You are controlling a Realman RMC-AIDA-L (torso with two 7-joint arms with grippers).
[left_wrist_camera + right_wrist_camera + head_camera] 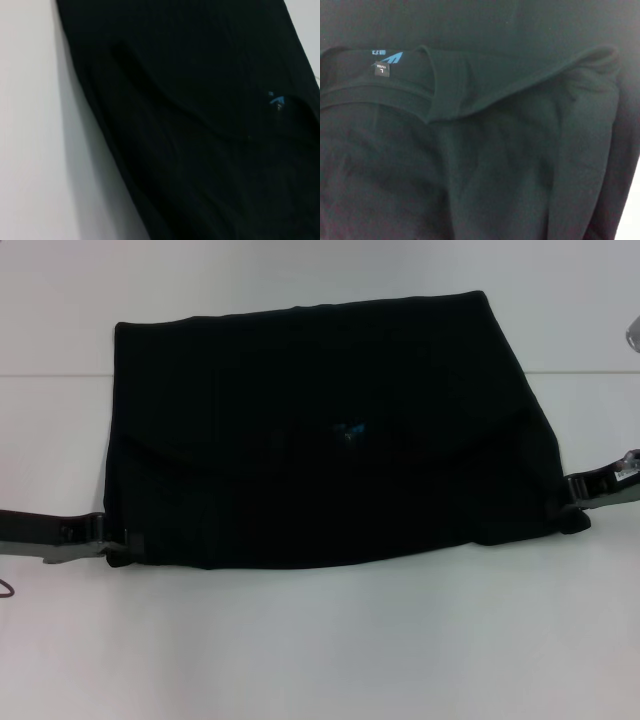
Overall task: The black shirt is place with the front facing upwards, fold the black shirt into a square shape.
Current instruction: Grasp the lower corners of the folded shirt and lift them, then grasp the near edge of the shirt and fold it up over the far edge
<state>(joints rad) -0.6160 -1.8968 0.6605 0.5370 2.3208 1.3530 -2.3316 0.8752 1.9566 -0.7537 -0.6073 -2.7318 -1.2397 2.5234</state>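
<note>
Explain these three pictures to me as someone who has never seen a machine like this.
This is a two-armed robot folding clothes. The wide picture comes from a camera on its head, looking down at a white table. The other two come from cameras on its wrists, close above the cloth. On the table lies the black shirt, already folded into a rough rectangle, its small blue neck label showing. The left claw sits at the shirt's near left corner, the right claw at its near right corner. Whether either claw grips the cloth cannot be told.
</note>
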